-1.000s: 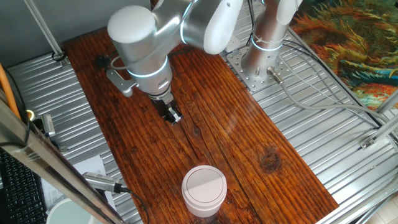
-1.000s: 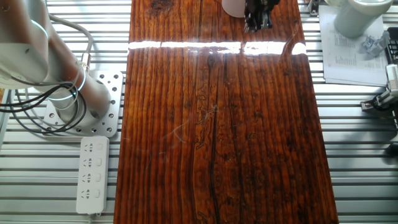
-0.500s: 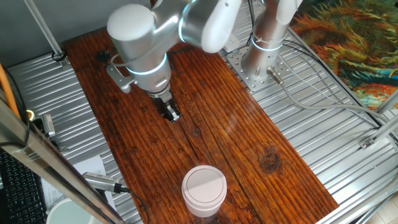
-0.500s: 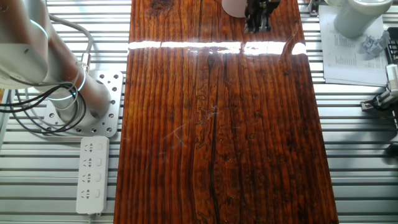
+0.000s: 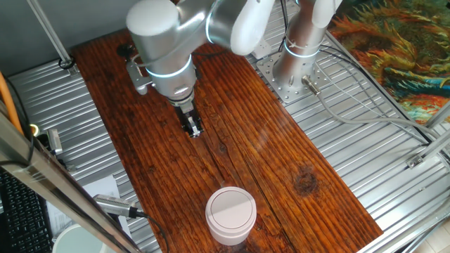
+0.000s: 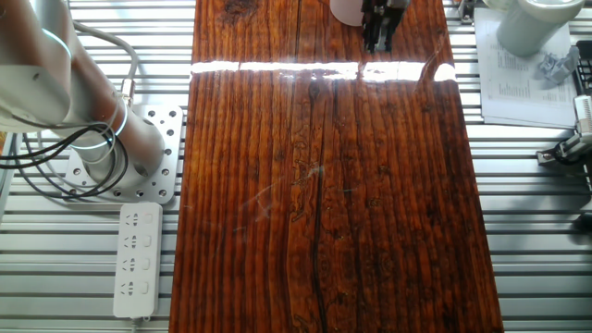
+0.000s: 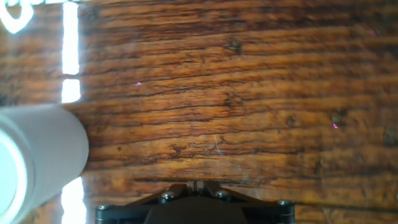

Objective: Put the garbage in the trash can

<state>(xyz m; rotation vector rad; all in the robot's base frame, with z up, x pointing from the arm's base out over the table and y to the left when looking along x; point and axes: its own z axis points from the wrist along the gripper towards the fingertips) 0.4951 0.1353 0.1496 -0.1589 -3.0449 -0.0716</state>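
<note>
The trash can [image 5: 230, 214], a small white cylinder with a flat pale lid, stands at the near end of the wooden board. It also shows at the top edge of the other fixed view [image 6: 349, 11] and at the left of the hand view [image 7: 37, 158]. My gripper [image 5: 193, 129] hangs over the board's middle-left, well short of the can, with its jaws closed together. No garbage shows pinched at the fingertips. In the hand view the gripper [image 7: 194, 184] shows only a hairline gap and no scrap. The gripper [image 6: 377, 39] is next to the can in the other fixed view.
The brown wooden board [image 5: 267, 147] lies on a ribbed metal table. The arm's base [image 5: 299, 63] stands at the board's far right edge. A white power strip [image 6: 136, 257] lies left of the board. Papers and a white cup [image 6: 527, 28] sit at the right.
The hand has stayed about where it was, with its jaws still closed. The trash can has not moved.
</note>
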